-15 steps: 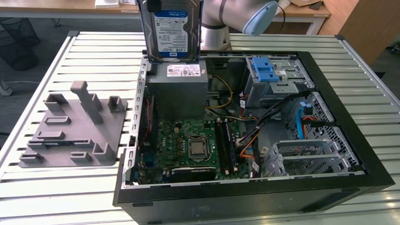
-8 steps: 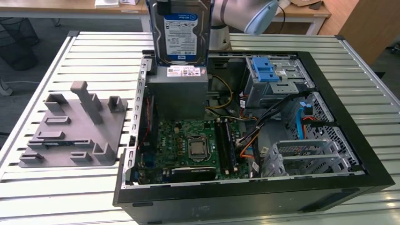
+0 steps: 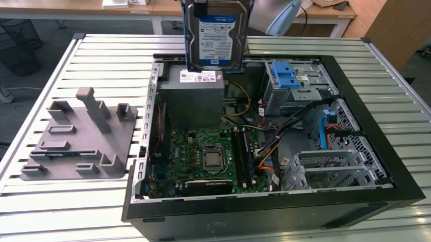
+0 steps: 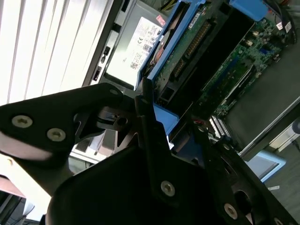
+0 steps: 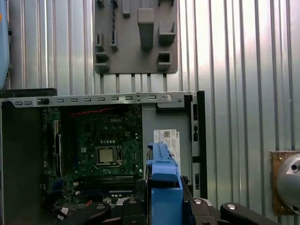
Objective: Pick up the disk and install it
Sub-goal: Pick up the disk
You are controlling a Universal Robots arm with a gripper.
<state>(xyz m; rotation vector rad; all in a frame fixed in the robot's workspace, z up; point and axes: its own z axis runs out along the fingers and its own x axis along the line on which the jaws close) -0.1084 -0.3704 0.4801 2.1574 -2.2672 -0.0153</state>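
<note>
One disk (image 3: 217, 38) hangs above the case (image 3: 269, 210), top cropped.

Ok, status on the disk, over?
Gripper shut on disk. Disk upright, aloft over power supply in open case. Not yet seated.

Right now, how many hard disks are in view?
1. The disk hangs upright above the grey power supply of the open computer case. Others may be hidden in the drive cages.
</note>
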